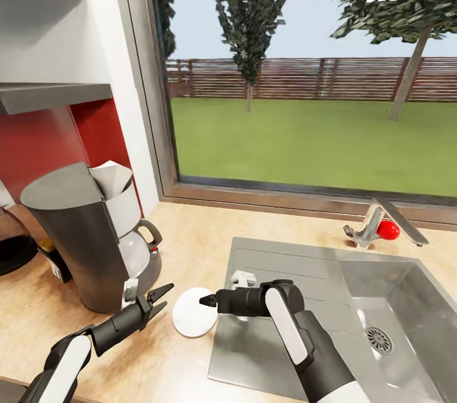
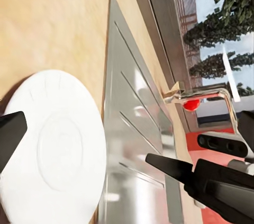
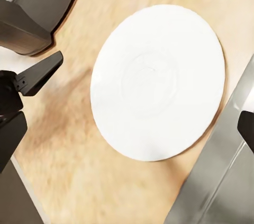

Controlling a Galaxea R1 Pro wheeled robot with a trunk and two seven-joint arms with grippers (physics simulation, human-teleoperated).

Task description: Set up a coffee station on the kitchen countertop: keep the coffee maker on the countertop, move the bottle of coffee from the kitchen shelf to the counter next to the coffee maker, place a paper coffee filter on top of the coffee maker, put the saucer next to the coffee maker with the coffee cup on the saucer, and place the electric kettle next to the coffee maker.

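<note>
The saucer [image 1: 194,312] lies flat on the wooden table [image 1: 266,225], just beside the base of the coffee maker [image 1: 86,244] on one side and the edge of the sink's steel drainboard [image 1: 279,263] on the other. It carries nothing, and no coffee cup can be seen here, so that step looks not yet done. A white paper coffee filter [image 1: 114,178] sits on top of the coffee maker, its folded edge standing up above the lid.

The left gripper [image 1: 157,301] hangs just beside the saucer on the coffee maker side, its two dark fingers spread apart and holding nothing. The right gripper [image 1: 204,300] reaches across from the drainboard side, pointing at the saucer's opposite rim; in the right wrist view its finger tips stand wide on either side of the plate, so it too is released and empty. The two grippers thus bracket the saucer (probably a pause after placing it, though that is only a judgement).

The saucer's spot seems chosen to sit close to the machine while staying off the steel. At the far left a dark rounded object [image 1: 13,244] stands on the table, cut off by the frame, too partial to identify
</note>
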